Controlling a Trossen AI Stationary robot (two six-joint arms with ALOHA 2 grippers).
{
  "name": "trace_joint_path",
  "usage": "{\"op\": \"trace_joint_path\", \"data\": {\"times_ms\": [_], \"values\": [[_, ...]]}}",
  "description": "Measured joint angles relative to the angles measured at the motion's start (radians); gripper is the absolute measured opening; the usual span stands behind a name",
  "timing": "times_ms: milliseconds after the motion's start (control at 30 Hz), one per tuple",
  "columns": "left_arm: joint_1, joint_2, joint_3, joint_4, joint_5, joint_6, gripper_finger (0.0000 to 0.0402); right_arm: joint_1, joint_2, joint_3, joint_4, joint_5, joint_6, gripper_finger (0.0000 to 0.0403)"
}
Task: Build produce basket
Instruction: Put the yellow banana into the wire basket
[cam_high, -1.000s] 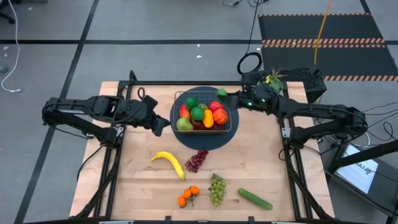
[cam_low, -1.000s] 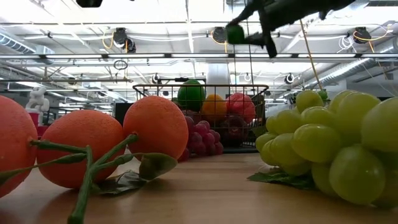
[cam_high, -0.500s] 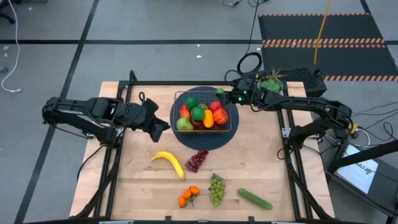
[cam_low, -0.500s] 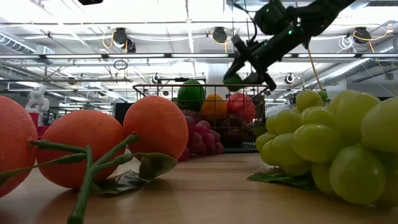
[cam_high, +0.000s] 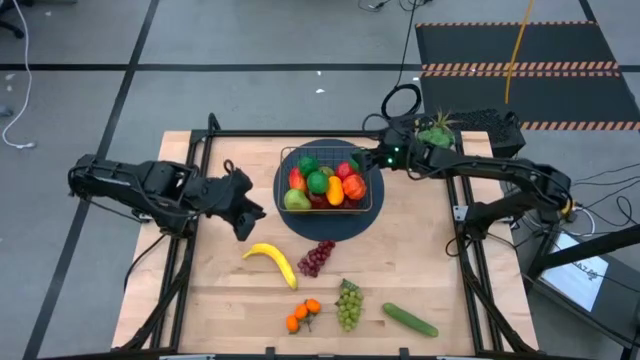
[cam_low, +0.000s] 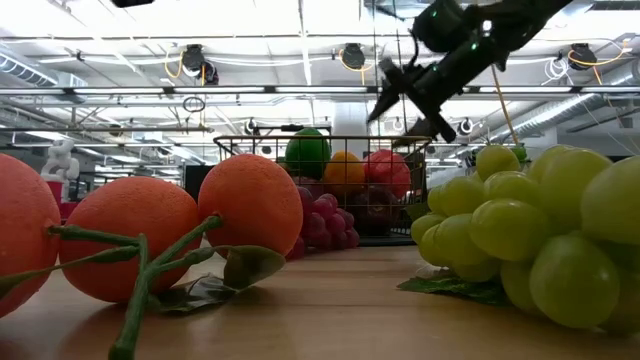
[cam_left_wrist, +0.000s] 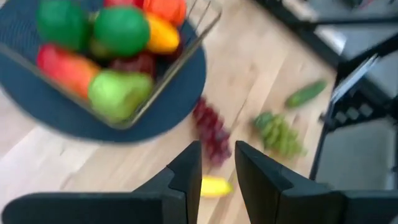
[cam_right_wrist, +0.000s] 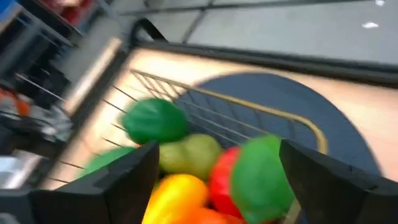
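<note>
- The right claw (cam_high: 377, 158) hangs over the far right corner of the basket (cam_high: 371, 206), fingers spread wide with nothing between them; a green fruit (cam_right_wrist: 264, 179) lies in the basket right beneath it, among the rest of the produce there.
- The step in hand looks like the release into the basket. To do it well, lift straight up clear of the brass rim before swinging away, so a finger does not snag the wire or nudge the pile.
- The left claw (cam_high: 243, 213) sits beside the basket's near left side, fingers close together with a narrow gap, empty.
- Just ahead of and below the left claw, on the counter (cam_high: 450, 300), lie the banana (cam_high: 271, 260) and purple grapes (cam_high: 316, 257); oranges (cam_high: 302, 316), green grapes (cam_high: 347, 304) and cucumber (cam_high: 410, 319) lie farther off.
- The banana looks the likely next pick: approach across its middle.
</note>
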Motion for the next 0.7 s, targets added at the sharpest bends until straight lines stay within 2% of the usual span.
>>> {"op": "trace_joint_path", "data": {"times_ms": [167,333,533,700], "values": [[-0.039,0.000,0.000,-0.131,0.034,0.001,0.0097,0.055,-0.108,0.000,0.037,0.001,0.059,0.0327],[-0.083,0.000,0.000,-0.156,0.038,0.122,0.0113,0.189,-0.204,0.000,0.025,0.019,0.143,0.0314],[-0.099,0.006,0.000,-0.155,0.063,0.288,0.0170,0.432,-0.230,0.000,0.020,0.185,0.269,0.0313],[-0.098,0.034,0.001,-0.163,0.066,0.455,0.0209,0.610,-0.225,0.000,0.021,0.373,0.346,0.0313]]}}
